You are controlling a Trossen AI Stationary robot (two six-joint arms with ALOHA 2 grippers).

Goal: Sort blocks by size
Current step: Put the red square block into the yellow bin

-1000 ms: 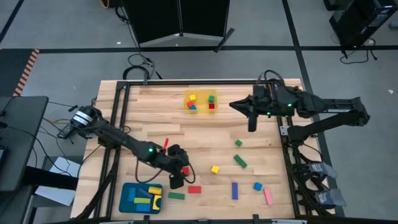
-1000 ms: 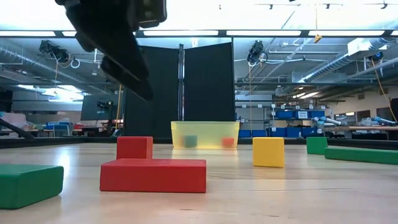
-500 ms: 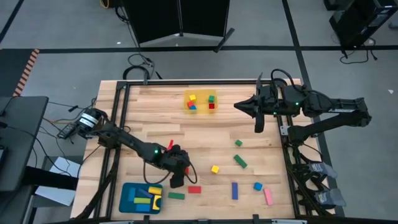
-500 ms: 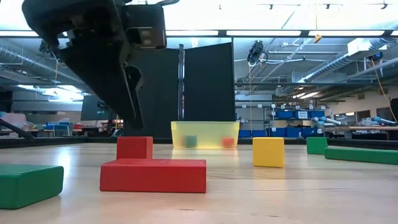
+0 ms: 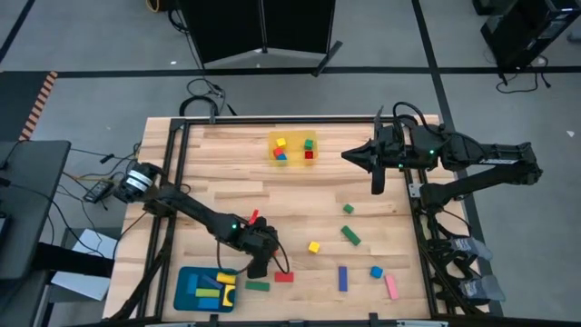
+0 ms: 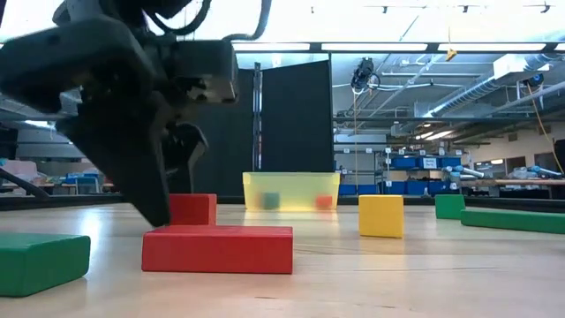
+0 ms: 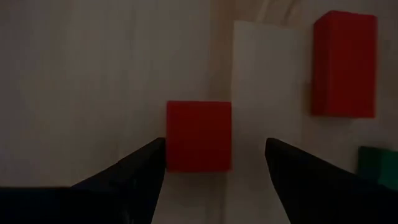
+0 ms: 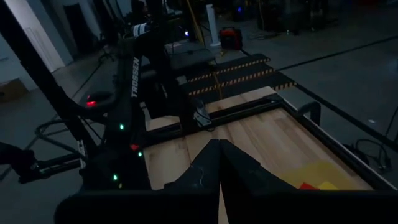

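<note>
My left gripper [image 5: 258, 267] is open and low over the table near its front left. In the left wrist view its two fingers [image 7: 214, 152] stand on either side of a small red cube [image 7: 199, 135], one finger close beside it. A red bar [image 5: 284, 276] and a green bar [image 5: 258, 285] lie flat just beyond. The low view shows the cube [image 6: 192, 209] behind the red bar [image 6: 218, 249]. My right gripper [image 5: 377, 182] is shut and empty, held above the table's far right.
A teal tray [image 5: 207, 289] with longer blocks sits at the front left. A yellow tray [image 5: 292, 148] with small cubes sits at the far middle. A yellow cube [image 5: 314, 246], green blocks [image 5: 350, 235], a blue bar [image 5: 343, 278], a blue cube [image 5: 376, 272] and a pink bar [image 5: 391, 287] lie loose at the front right.
My left gripper has come down toward the table beside the red cube and the red bar, shifting a little toward the near edge. My right gripper has gone a little toward the table's right edge. No block has moved.
</note>
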